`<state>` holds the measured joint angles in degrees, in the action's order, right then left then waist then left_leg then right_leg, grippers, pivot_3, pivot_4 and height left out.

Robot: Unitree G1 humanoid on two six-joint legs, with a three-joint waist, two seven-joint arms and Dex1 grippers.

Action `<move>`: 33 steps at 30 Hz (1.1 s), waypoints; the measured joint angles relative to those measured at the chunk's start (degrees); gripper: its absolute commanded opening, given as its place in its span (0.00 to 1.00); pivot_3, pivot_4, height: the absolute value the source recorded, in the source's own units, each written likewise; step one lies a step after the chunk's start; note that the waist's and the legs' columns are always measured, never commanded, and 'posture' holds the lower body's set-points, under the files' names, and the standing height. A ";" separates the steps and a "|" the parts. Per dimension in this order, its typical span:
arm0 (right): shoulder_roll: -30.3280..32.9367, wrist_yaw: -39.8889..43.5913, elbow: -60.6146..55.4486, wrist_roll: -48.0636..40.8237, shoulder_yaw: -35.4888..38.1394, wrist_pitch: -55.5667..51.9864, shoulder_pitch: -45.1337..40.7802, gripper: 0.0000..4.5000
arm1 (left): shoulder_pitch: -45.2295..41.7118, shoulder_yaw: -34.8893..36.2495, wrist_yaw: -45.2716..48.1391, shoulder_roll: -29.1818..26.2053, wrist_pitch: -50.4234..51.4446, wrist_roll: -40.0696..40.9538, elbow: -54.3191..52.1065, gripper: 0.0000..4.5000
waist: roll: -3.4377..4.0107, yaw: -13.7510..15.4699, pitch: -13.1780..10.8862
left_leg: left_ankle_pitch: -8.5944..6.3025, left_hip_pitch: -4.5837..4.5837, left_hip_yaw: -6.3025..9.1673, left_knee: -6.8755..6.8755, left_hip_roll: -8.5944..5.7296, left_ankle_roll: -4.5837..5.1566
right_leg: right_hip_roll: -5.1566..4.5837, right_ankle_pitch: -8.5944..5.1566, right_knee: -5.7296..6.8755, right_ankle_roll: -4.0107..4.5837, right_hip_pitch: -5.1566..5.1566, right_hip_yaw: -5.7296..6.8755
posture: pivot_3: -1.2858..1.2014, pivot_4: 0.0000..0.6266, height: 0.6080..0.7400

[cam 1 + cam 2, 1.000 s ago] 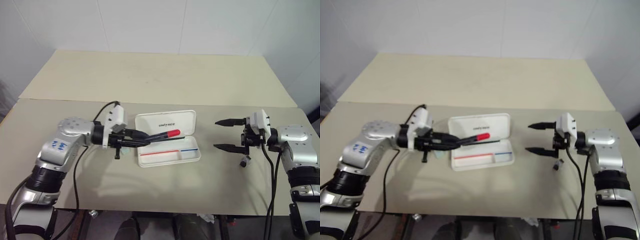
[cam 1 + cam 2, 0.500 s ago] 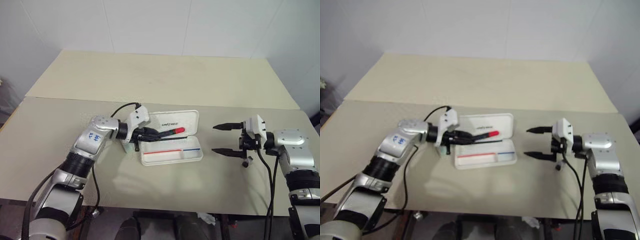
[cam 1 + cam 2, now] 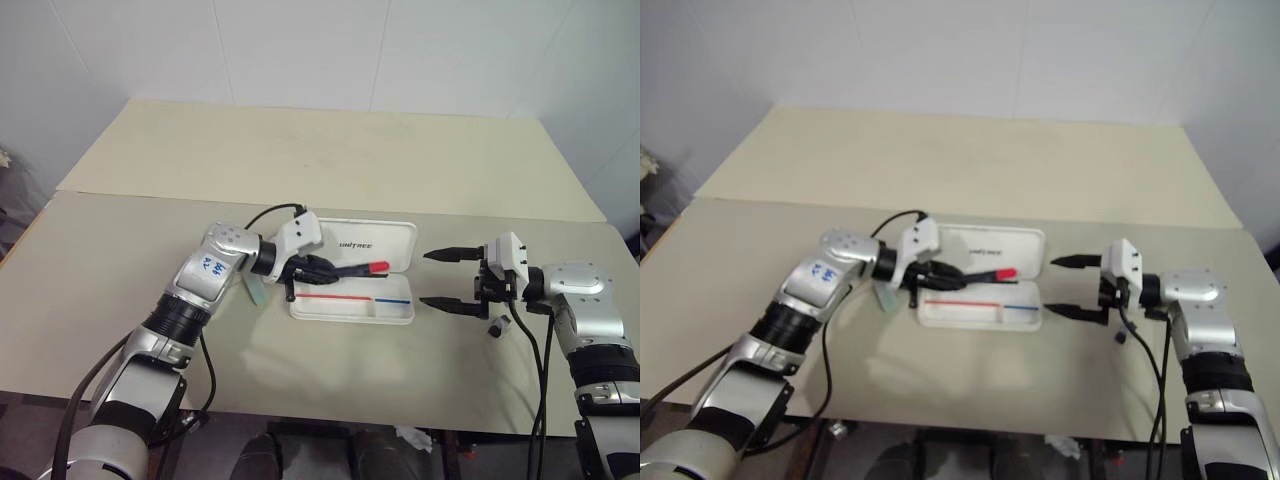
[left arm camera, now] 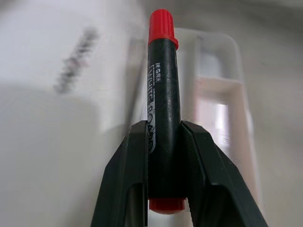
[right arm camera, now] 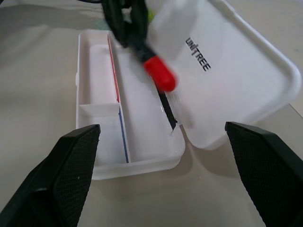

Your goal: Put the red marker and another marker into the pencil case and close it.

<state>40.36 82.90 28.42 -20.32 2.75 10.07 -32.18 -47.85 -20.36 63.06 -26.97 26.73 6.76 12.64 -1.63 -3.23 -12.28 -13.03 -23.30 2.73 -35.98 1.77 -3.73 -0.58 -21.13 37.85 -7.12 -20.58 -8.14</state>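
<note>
The white pencil case (image 3: 398, 312) lies open at the table's middle, its lid (image 3: 395, 240) tilted back and a red and blue stripe along the tray. My left gripper (image 3: 322, 268) is shut on the red marker (image 3: 362, 268), which hangs just over the tray's back edge with its red cap pointing right. The left wrist view shows both fingers clamped on the black barrel (image 4: 163, 94). Another marker (image 3: 254, 291), mint with a green cap, rests on the table left of the case, partly behind my left arm. My right gripper (image 3: 424, 278) stands open and empty just right of the case.
A second beige table (image 3: 330, 150) adjoins the near one along a seam behind the case. A small dark connector (image 3: 493, 326) dangles on a cable under my right wrist. Bare tabletop lies in front of the case up to the near edge.
My left gripper has carried the red marker to the right and lower, over the open case. The camera view has shifted too. The right gripper has moved a little closer to the case.
</note>
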 measured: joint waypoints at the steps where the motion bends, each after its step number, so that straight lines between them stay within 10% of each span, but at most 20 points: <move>1: 0.00 -0.11 -0.19 0.00 0.00 -0.04 0.05 1.00 | 0.25 -0.29 0.28 -0.35 0.00 -0.29 -0.55 0.14 | 0.00 0.01 0.00 | 0.00 0.00 0.00 0.00 0.00 0.00 | 0.00 0.00 0.00 0.00 0.00 0.00 | 0.52 0.24 1.00; 29: -0.37 -2.63 -1.29 0.03 0.00 -0.45 1.44 1.00 | -1.36 -1.56 -0.26 0.09 -6.27 -7.17 1.18 0.14 | 0.00 0.02 0.00 | 0.00 0.00 -0.01 0.01 -0.01 0.00 | 0.01 0.00 -0.02 0.00 0.00 -0.01 | 0.52 0.24 1.00; 33: -0.37 -3.21 -1.81 0.03 0.01 -0.57 1.78 1.00 | -1.52 -1.50 -0.67 1.32 -6.18 -7.16 1.92 0.43 | 0.00 0.03 0.00 | 0.00 0.00 -0.01 0.01 0.00 0.00 | 0.01 0.00 -0.01 0.00 0.00 -0.01 | 0.52 0.24 1.00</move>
<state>39.99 79.69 26.62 -20.29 2.76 9.50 -30.40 -49.37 -21.86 62.40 -25.66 20.55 -0.39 14.56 -1.63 -3.20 -12.28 -13.03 -23.30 2.72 -35.98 1.77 -3.72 -0.58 -21.13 37.84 -7.12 -20.58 -8.14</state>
